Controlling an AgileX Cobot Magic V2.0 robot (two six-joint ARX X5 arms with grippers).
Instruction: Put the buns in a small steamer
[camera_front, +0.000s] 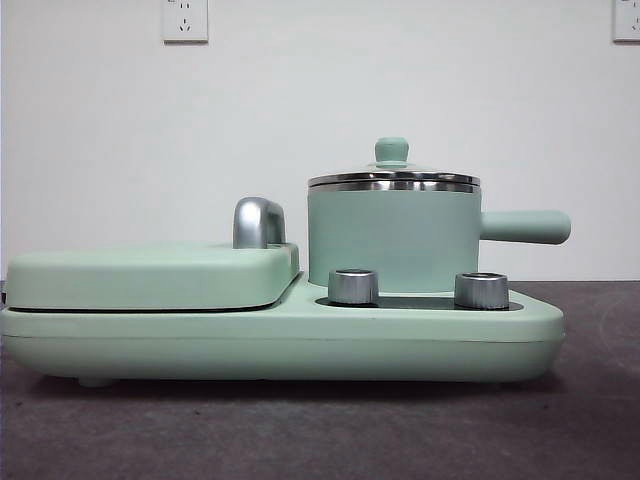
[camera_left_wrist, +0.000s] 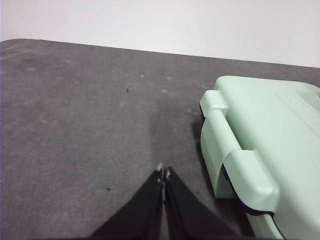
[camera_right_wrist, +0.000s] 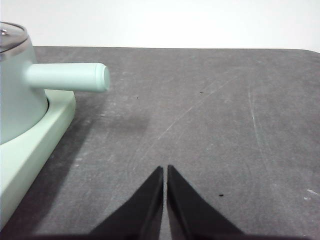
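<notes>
With the lid (camera_front: 393, 178) seated on the small steamer (camera_front: 392, 240) and no buns visible, both empty grippers, left (camera_left_wrist: 163, 171) and right (camera_right_wrist: 164, 169), pinched closed, risked stalling.

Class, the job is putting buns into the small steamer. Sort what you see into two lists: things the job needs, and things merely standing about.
Needed for the job:
- small steamer, lid on
- left claw, shut
- right claw, shut
No buns are in view.

Merely standing about:
- griddle cover
- chrome handle
- two steel knobs
- wall sockets
</notes>
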